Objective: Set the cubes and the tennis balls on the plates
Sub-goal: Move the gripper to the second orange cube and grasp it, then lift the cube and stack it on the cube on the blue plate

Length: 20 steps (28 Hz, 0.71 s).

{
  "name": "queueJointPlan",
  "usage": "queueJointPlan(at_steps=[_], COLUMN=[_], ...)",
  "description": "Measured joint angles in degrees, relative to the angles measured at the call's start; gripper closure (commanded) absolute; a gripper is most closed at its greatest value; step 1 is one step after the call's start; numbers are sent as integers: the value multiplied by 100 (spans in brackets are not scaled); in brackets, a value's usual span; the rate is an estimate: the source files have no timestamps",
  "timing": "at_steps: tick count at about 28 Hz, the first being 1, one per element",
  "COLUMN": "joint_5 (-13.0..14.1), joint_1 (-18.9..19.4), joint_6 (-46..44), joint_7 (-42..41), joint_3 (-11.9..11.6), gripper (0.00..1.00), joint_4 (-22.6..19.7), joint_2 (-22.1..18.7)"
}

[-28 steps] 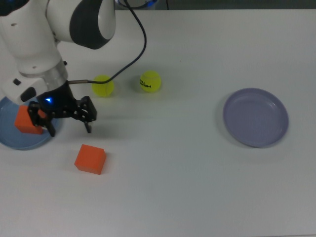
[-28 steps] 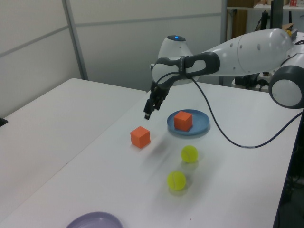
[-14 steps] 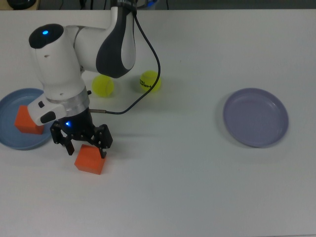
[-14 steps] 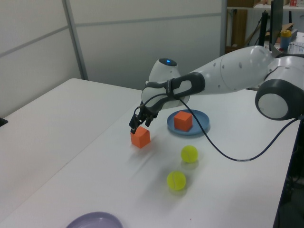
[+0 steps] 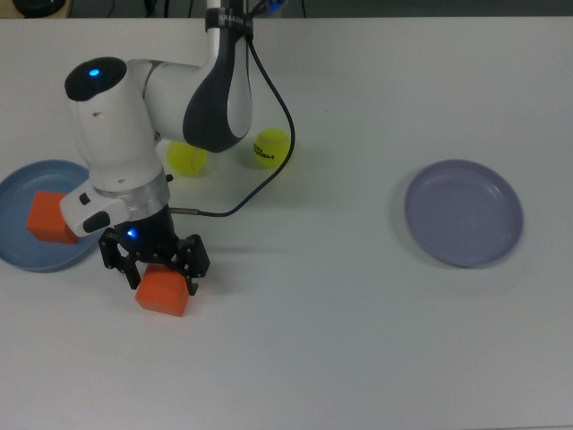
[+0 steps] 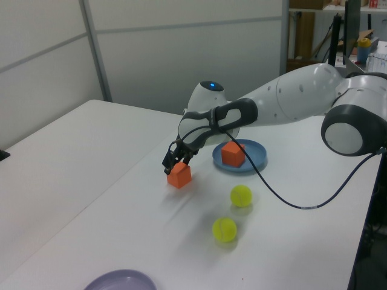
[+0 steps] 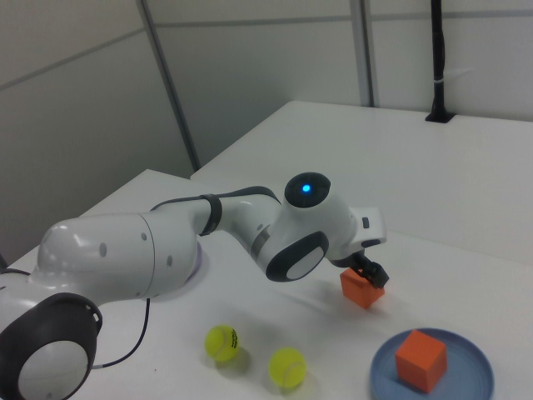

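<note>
**Gripper straddling the loose cube on the worktop**

Nearest the top view's bottom edge sits the loose orange-red cube [image 5: 163, 292], resting on the bare white worktop [image 5: 340, 340] toward its left half; the gripper [image 5: 154, 270] is lowered right over it, its black fingers [image 5: 194, 266] spread apart with one on either side of the block — whether they touch its faces cannot be told; in the left view the same cube [image 6: 179, 174] lies under the gripper [image 6: 172, 165], and in the right view the cube [image 7: 362, 288] shows just beyond the arm's wrist, with the gripper [image 7: 370, 273] largely hidden on top of it.

Farther up, against the worktop's left edge in the top view, the light blue plate [image 5: 27, 258] carries the second cube [image 5: 49, 219], which sits inside its rim; the plate is near the gripper but apart from it; the right view shows this blue plate [image 7: 466, 375] with its cube [image 7: 421, 359] at the bottom right corner.

Toward the worktop's right side in the top view the lavender plate [image 5: 463, 212] lies well apart from everything else.

Beyond the gripper, nearer the top view's far edge, the two tennis balls lie near each other on the worktop — the plain tennis ball [image 5: 187, 158] partly behind the white arm [image 5: 116, 134], the lettered tennis ball [image 5: 272, 147] to its right in the top view; a black cable [image 5: 269, 170] loops from the arm past them.
</note>
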Motion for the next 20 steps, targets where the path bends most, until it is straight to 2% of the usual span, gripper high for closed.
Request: queueJointPlan(at_steps=[6, 8, 9, 10, 11, 12, 13, 14, 20], joint_5=[0, -1, -8, -24, -44, -64, -89, -100, -142], joint_1=[4, 6, 7, 8, 8, 9, 9, 9, 8], joint_6=[182, 195, 196, 196, 196, 196, 196, 196, 201], joint_7=[0, 0, 0, -3, -7, -8, -8, -8, -30], joint_3=[37, 37, 38, 38, 38, 39, 39, 39, 30], gripper=[1, 20, 42, 60, 68, 88, 97, 100, 100], joint_4=[1, 4, 6, 8, 10, 13, 19, 25, 181], joint_2=[173, 204, 209, 212, 213, 213, 213, 213, 151])
